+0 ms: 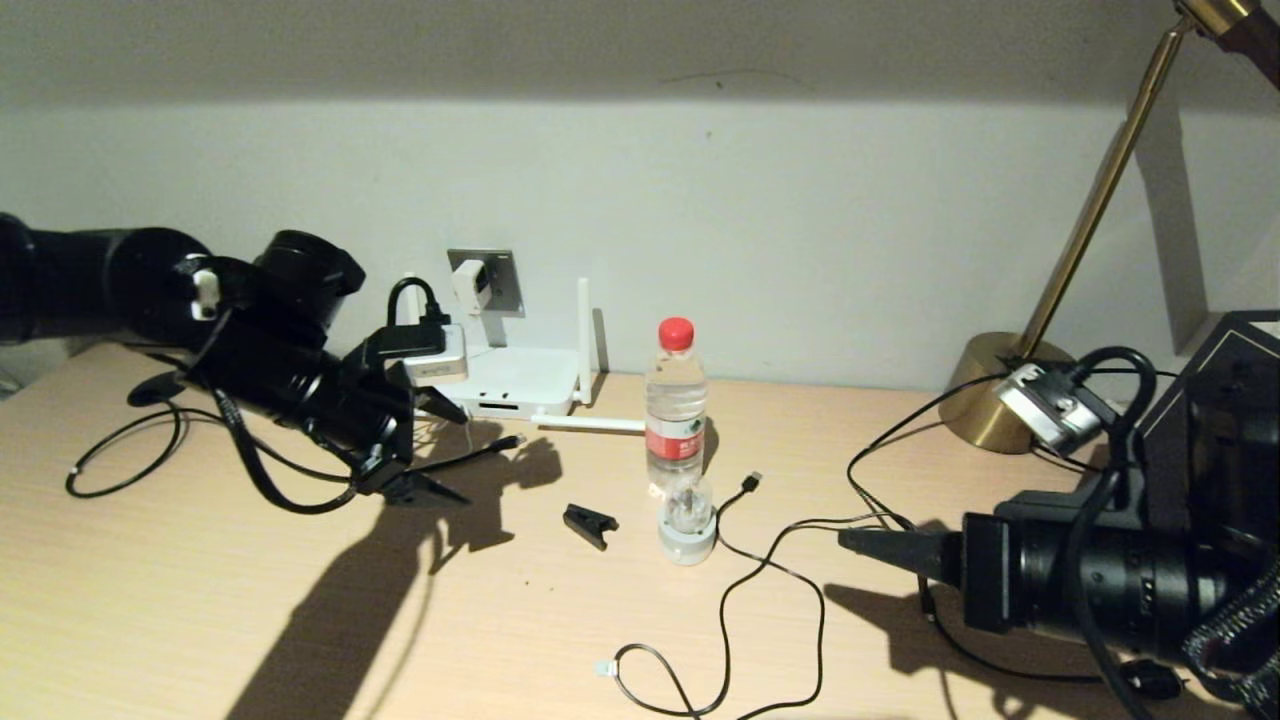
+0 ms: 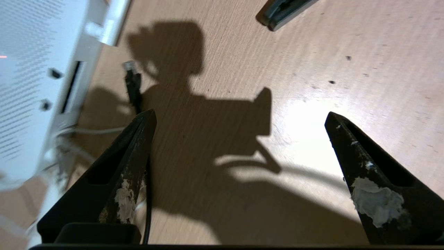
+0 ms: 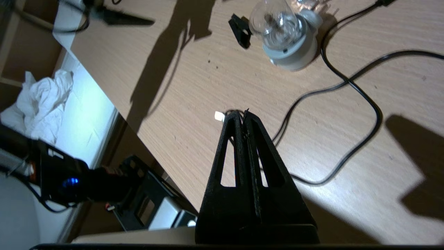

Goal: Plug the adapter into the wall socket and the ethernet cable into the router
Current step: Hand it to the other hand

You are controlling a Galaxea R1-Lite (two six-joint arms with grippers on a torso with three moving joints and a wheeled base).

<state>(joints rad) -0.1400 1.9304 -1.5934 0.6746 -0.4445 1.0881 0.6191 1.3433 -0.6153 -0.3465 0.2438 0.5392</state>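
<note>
The white adapter (image 1: 470,283) sits against the grey wall socket (image 1: 497,281), its thin cord dropping to the white router (image 1: 520,383) below. The ethernet cable's clear connector (image 1: 516,439) lies loose on the table just before the router. My left gripper (image 1: 455,456) hovers open beside the router, its jaws wide apart and empty. In the left wrist view the connector (image 2: 130,66) lies ahead of one fingertip, near the router's dark port slot (image 2: 70,87), and my left gripper (image 2: 241,114) frames bare table. My right gripper (image 1: 850,542) rests shut and empty at the right.
A water bottle (image 1: 676,400), a bulb on a white base (image 1: 687,522) and a black clip (image 1: 590,525) stand mid-table. A black USB cable (image 1: 752,482) loops toward the front edge. A brass lamp base (image 1: 985,395) is at the back right.
</note>
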